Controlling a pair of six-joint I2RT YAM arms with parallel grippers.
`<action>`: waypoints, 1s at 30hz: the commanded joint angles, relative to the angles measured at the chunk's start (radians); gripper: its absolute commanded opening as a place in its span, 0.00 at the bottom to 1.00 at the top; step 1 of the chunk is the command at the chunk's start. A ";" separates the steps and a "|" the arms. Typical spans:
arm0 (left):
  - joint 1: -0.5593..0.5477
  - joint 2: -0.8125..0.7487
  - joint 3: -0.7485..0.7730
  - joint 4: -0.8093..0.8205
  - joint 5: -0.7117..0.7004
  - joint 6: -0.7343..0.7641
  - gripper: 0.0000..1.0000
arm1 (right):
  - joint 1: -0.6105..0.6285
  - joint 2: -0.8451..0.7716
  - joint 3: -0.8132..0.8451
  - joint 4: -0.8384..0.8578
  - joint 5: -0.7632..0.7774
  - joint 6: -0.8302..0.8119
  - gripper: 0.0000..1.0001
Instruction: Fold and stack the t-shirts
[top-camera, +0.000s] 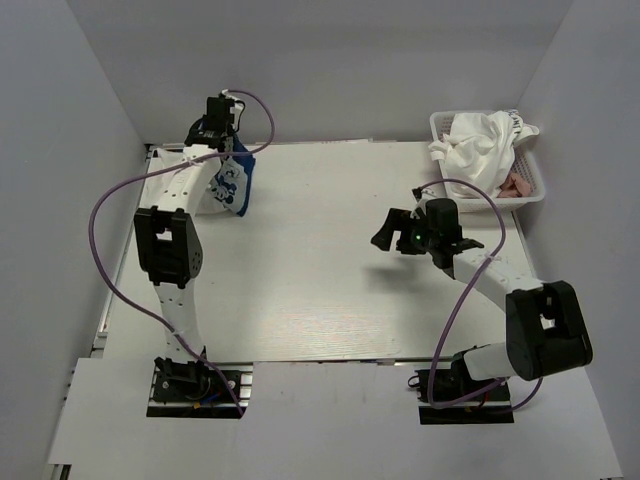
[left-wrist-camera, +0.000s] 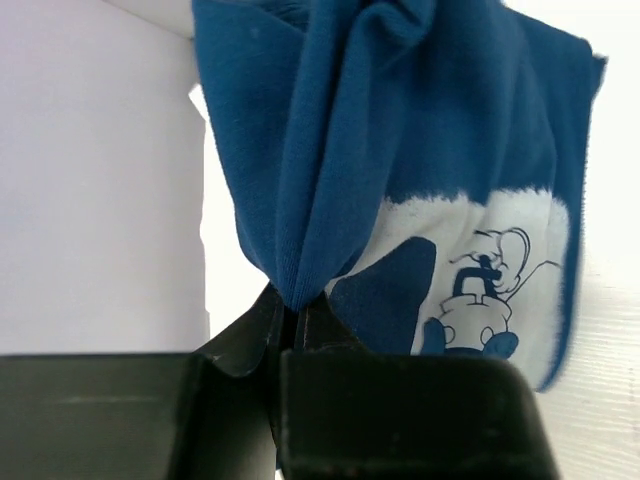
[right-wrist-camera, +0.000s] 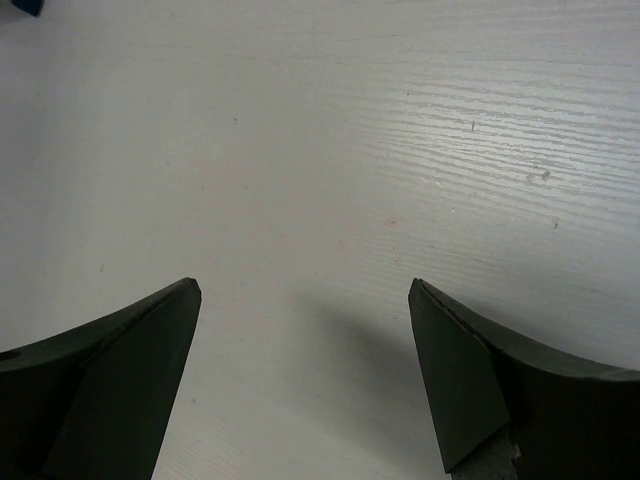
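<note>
left gripper (left-wrist-camera: 292, 318): almost closed, jaws pinched on a fold of the navy t-shirt (left-wrist-camera: 400, 150). The fabric bunches right at the fingertips and falls away from them in loose vertical folds. The white cartoon print patch shows on the cloth, right of the pinch point in the wrist view. From the top view, this gripper is raised over the far left corner of the counter (top-camera: 320, 290) with the shirt dangling below it. The lower edge is at or close to the counter surface; can't tell if it touches. The shirt is crumpled, not flat.

right gripper (right-wrist-camera: 305, 290): jaws wide apart, holding nothing, touching nothing. In the wrist view only bare counter shows between and beyond its fingers, plus a tiny blue scrap at the far upper left corner. From the top view, it points left, toward the other arm's side, and hovers over the middle-right of the counter, well apart from the navy t-shirt.

Behind and to the right of the right gripper is the white mesh basket (top-camera: 535, 190), in the far right corner of the counter. The white t-shirts (top-camera: 485, 145) are heaped in it and spill over the rim, with dark lettering on one edge. The pink t-shirt (top-camera: 516, 184) peeks out under them at the basket's near right side. The right gripper is clear of the basket, and the left gripper is well apart from it.
</note>
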 joint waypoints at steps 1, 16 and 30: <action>-0.006 -0.152 0.064 -0.010 0.002 -0.013 0.00 | -0.005 -0.042 -0.011 0.009 0.019 0.015 0.90; -0.006 -0.232 0.052 -0.006 0.012 -0.042 0.00 | -0.002 -0.090 -0.053 0.004 0.025 0.067 0.90; 0.069 -0.033 0.170 -0.102 -0.008 -0.155 0.00 | -0.005 -0.030 0.002 -0.014 0.042 0.073 0.90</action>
